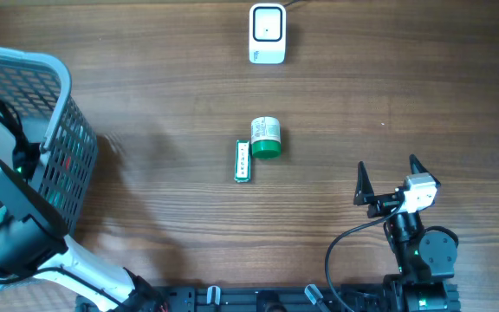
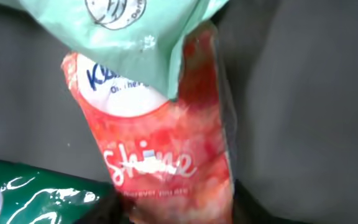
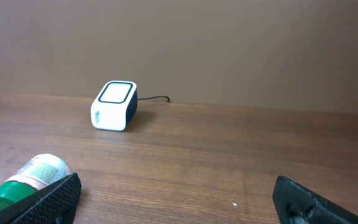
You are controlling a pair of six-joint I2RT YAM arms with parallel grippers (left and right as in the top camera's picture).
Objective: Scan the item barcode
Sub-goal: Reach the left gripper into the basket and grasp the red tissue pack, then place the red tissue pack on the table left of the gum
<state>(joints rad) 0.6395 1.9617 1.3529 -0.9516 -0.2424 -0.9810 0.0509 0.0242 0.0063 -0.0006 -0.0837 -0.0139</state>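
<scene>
My right gripper (image 1: 387,169) stands wide open, holding nothing. My left gripper is partly open and closing; a red tissue pack (image 2: 166,149) fills its wrist view.

A red plastic packet (image 2: 166,143) with white "Shine" lettering fills the middle, roughly upright and slightly blurred. A pale green packet (image 2: 135,31) overlaps its top, and a glossy dark green packet (image 2: 36,196) lies at lower left, all against plain grey.

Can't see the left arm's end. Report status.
Left gripper hidden in basket, grip unclear; red tissue pack close at its camera. Right gripper open, empty. Scanner uncovered; bottle and small box lie mid-table.
</scene>
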